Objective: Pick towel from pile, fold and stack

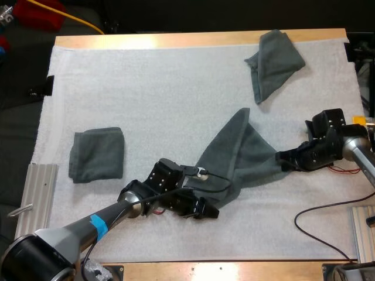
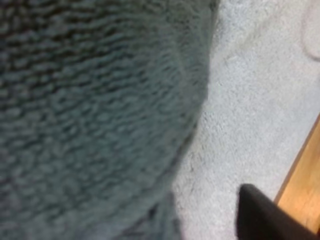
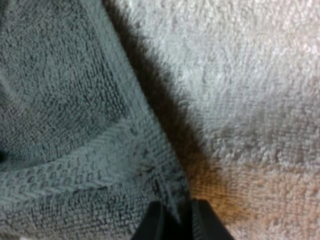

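A dark grey-green towel [image 1: 240, 155] lies stretched across the middle of the white mat [image 1: 164, 88], its top corner pointing to the far side. My left gripper [image 1: 210, 209] is at the towel's near left corner and open; the towel [image 2: 90, 115] drapes close over the gripper beside one black finger [image 2: 260, 217]. My right gripper [image 1: 284, 162] is shut on the towel's right corner; the hemmed edge [image 3: 100, 170] runs in between its fingertips [image 3: 154, 222]. A folded towel [image 1: 97, 153] lies at the left. A crumpled towel [image 1: 274, 61] sits at the far right.
A metal rail [image 1: 36, 196] lies off the mat's left edge and another [image 1: 363, 231] at the near right. A black cable [image 1: 319, 213] loops over the mat's near right part. The wooden table edge [image 2: 300, 175] is close to my left gripper.
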`<state>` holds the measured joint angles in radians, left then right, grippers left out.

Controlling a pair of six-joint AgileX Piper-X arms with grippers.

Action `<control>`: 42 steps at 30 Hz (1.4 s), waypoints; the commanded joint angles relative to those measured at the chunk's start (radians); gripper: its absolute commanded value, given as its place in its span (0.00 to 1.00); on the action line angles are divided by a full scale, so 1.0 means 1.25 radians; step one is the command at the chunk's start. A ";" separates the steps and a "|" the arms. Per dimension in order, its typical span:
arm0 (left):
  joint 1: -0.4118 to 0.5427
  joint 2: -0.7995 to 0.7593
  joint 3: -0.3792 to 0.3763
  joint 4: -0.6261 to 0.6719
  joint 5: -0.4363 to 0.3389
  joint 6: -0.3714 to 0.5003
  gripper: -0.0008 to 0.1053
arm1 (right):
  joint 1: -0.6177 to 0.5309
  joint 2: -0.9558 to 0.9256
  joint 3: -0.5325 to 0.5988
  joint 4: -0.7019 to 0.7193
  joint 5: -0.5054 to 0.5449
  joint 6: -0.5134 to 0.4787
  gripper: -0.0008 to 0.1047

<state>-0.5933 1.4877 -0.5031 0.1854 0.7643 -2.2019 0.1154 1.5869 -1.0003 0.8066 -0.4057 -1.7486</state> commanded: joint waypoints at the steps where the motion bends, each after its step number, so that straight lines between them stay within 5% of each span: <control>1: -0.003 0.002 -0.002 -0.006 -0.005 -0.003 0.35 | 0.001 -0.009 0.004 0.013 0.004 0.002 0.02; 8: -0.003 0.002 -0.002 -0.002 -0.016 -0.022 0.02 | 0.001 -0.009 0.004 0.013 0.004 0.004 0.02; 17: 0.000 -0.077 -0.052 0.085 -0.007 -0.023 0.01 | 0.005 -0.038 0.004 0.024 -0.020 0.038 0.02; 23: 0.000 -0.133 -0.161 0.207 -0.009 0.001 0.01 | 0.006 -0.126 0.002 0.027 -0.017 0.045 0.02; 34: 0.000 -0.135 -0.431 0.581 -0.094 0.212 0.01 | 0.008 -0.301 0.002 0.035 -0.015 0.110 0.02; 42: 0.000 -0.135 -0.556 0.685 -0.072 0.236 0.01 | 0.058 -0.395 -0.028 0.063 0.019 0.129 0.02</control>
<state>-0.5933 1.3281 -1.1907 1.0329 0.6664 -1.9121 0.1851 1.1017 -1.0261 0.8718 -0.3887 -1.5845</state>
